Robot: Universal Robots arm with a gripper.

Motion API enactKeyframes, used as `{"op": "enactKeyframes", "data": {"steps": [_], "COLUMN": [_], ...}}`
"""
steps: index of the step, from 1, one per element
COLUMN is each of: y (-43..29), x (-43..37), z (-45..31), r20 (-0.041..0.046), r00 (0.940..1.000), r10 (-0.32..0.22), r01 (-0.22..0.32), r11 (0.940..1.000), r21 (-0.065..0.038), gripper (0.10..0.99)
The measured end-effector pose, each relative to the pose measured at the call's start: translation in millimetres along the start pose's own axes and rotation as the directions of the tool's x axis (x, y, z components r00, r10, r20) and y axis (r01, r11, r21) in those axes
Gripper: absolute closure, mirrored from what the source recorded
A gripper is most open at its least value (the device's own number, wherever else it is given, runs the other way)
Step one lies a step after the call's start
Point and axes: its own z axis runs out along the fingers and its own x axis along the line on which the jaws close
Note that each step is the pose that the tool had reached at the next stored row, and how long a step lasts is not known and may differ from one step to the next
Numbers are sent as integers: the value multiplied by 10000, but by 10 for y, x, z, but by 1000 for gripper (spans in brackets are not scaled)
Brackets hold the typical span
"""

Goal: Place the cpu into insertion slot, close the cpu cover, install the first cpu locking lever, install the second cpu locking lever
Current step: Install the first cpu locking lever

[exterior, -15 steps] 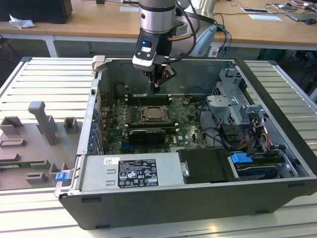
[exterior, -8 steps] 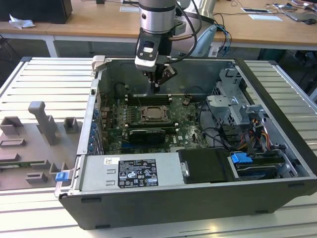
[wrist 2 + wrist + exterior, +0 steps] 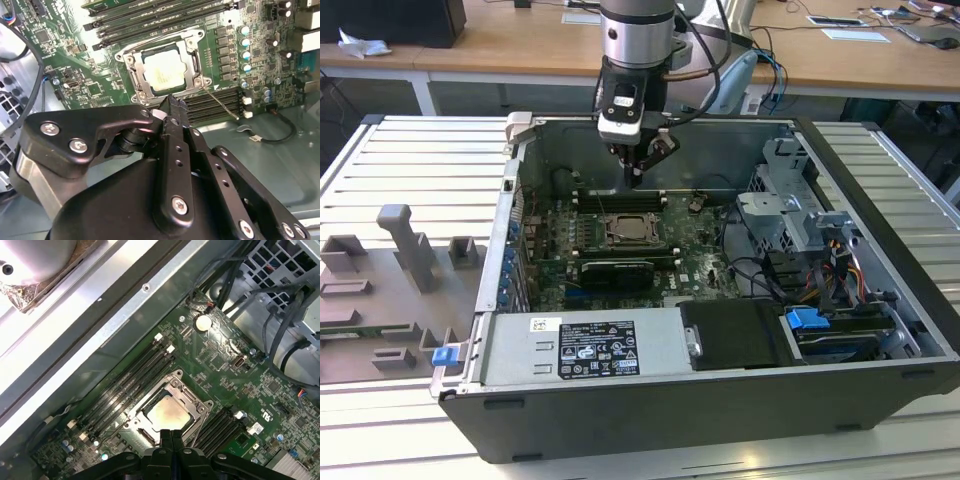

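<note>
Cpu [image 3: 165, 71] lies in insertion slot [image 3: 148, 54] beneath lowered cpu cover [image 3: 193, 59].

Robot arm reaching into an open computer case [image 3: 670, 425]
The gripper [image 3: 635, 182] hangs point-down with its fingers squeezed together, just past the far side of the insertion slot [image 3: 611, 222]. The cpu [image 3: 629, 232] lies flat inside it. A big grey power box [image 3: 580, 345] sits near. Grey holders [image 3: 410, 250] stand at the exterior view's left.
</note>
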Motion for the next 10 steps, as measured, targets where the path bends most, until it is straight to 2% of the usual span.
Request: {"op": "enactKeyframes", "data": {"steps": [7,10], "y": [0,0], "x": [0,0], "z": [0,0], "r20": [-19,-31], "r00": [9986,9962], "r10": [-525,-873], "r01": [525,873], "r11": [9986,9962], "r21": [-10,-18], "gripper": [980,980]}}
